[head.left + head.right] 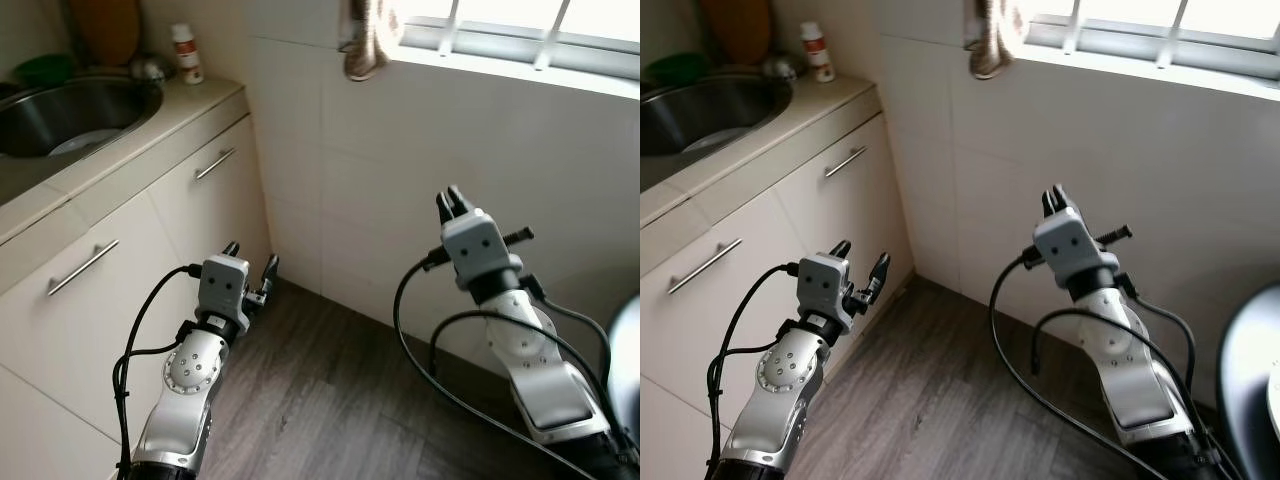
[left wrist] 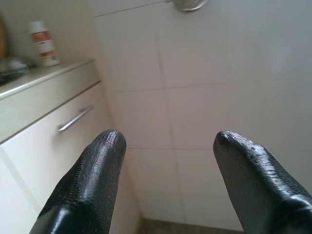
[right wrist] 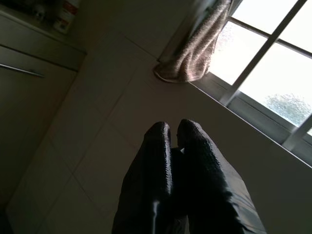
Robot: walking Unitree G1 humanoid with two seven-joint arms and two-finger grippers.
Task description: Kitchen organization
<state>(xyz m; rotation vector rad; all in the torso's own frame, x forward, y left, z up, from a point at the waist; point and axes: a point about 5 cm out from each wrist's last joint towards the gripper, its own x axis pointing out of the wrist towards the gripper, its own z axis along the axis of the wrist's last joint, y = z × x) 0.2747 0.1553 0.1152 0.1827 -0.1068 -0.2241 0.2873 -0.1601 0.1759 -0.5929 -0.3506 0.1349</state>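
Note:
My left gripper (image 1: pixel 251 262) is open and holds nothing; it hovers low beside the cream cabinet doors (image 1: pixel 215 200), pointing toward the tiled corner. In its wrist view the two black fingertips (image 2: pixel 105 146) stand wide apart. My right gripper (image 1: pixel 453 201) is shut with nothing between its fingers, raised in front of the white tiled wall (image 1: pixel 420 150) under the window (image 1: pixel 520 30). A steel sink (image 1: pixel 70 115) is set in the counter at the upper left, and a small white bottle with a red label (image 1: pixel 186 53) stands at the counter's far end.
A brownish towel (image 1: pixel 365 40) hangs at the window sill. Cabinet handles (image 1: pixel 82 267) stick out on the left. Dark wood-look floor (image 1: pixel 330 400) lies between the arms. A dark rounded object (image 1: pixel 1245 370) sits at the right edge. Green and metal items (image 1: pixel 45 68) stand behind the sink.

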